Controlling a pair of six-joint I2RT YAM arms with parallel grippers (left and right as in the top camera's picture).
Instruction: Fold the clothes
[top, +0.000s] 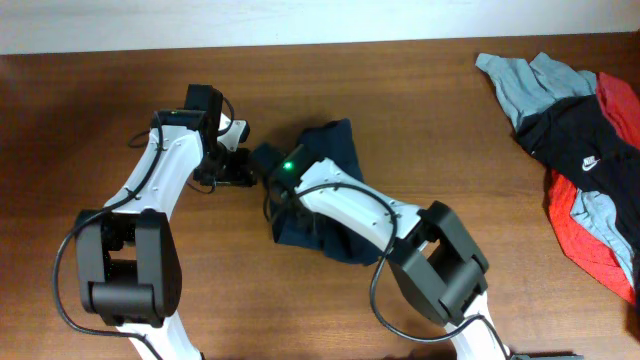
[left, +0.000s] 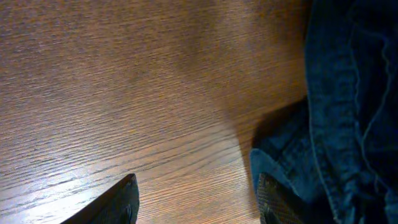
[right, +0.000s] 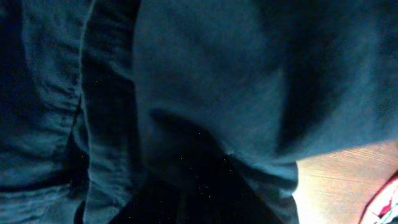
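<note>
Overhead, I had the navy shorts (top: 335, 142) bunched up mid-table (top: 400, 90), with the right claw (top: 276, 195) down in them and the left claw (top: 243, 172) at their left edge. On the left wrist view, the fingers stood apart over bare wood, one against the cloth. The right wrist view was mostly blue fabric. That claw was closed, but I couldn't tell if it gripped.

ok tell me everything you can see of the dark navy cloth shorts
The dark navy cloth shorts lie bunched and creased on the brown wooden table, away from the grey, black and red clothes pile. Stitched seams show close up. The right arm lies across them; the open left gripper sits at their edge.
</note>
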